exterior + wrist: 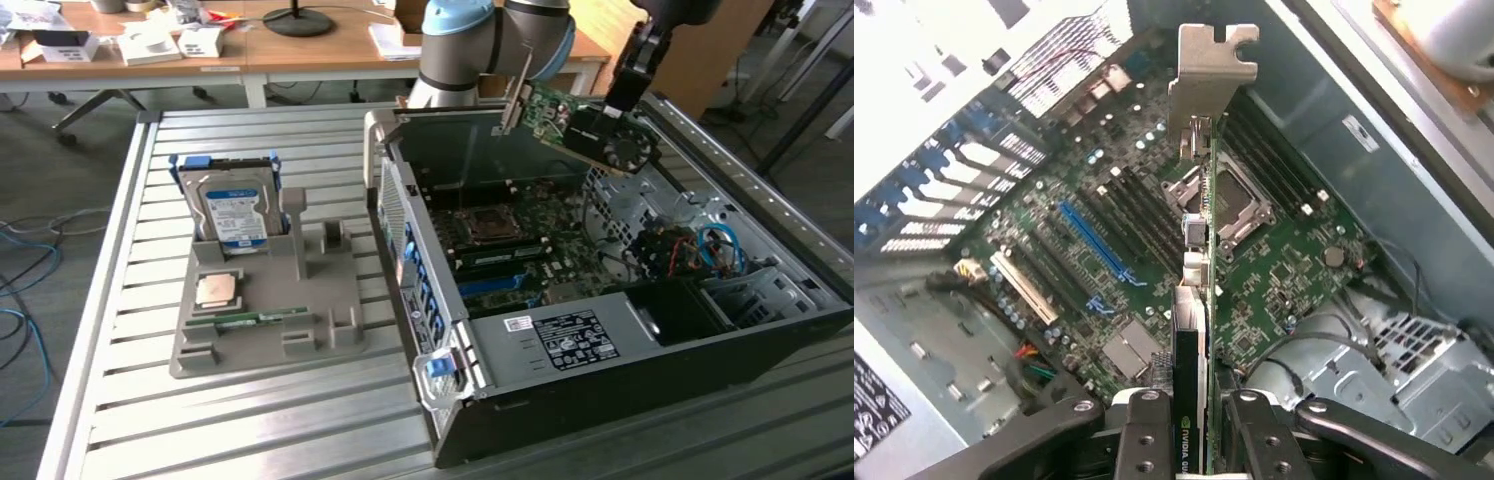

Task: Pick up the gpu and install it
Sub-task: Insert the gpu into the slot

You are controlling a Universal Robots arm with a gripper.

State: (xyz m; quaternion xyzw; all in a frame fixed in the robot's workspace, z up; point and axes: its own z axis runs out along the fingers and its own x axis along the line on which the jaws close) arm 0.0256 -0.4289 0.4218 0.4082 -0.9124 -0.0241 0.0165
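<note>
The gpu (577, 122), a thin dark green circuit card with a black round fan and a silver metal end piece, hangs in the air. It is over the open top of the big black metal computer case (601, 400), near the far wall, and it is tilted. It touches nothing but the robot.

The black fingers (1149, 435) pinch the gpu from both sides, one on each flat face. In the wrist view the card stands on its thin edge and runs away from the fingers, with the silver end piece (1212, 75) at the far tip.

Under the card lies the green main board (1294, 260). It has a long blue slot (1094, 245) and a square silver chip socket (1239, 200). The card is not in any slot yet.

Things could go wrong from here. The card is tilted and is not lined up with the blue slot, so it could come down on the socket or on small parts and break them. The silver end piece could bump the case wall. The card could also slip, because the fingers grip just its upper edge.

Well apart on the silver metal desk (200, 430) sits a grey plastic holder (280, 290) with a silver hard drive (238, 210) standing in it.
</note>
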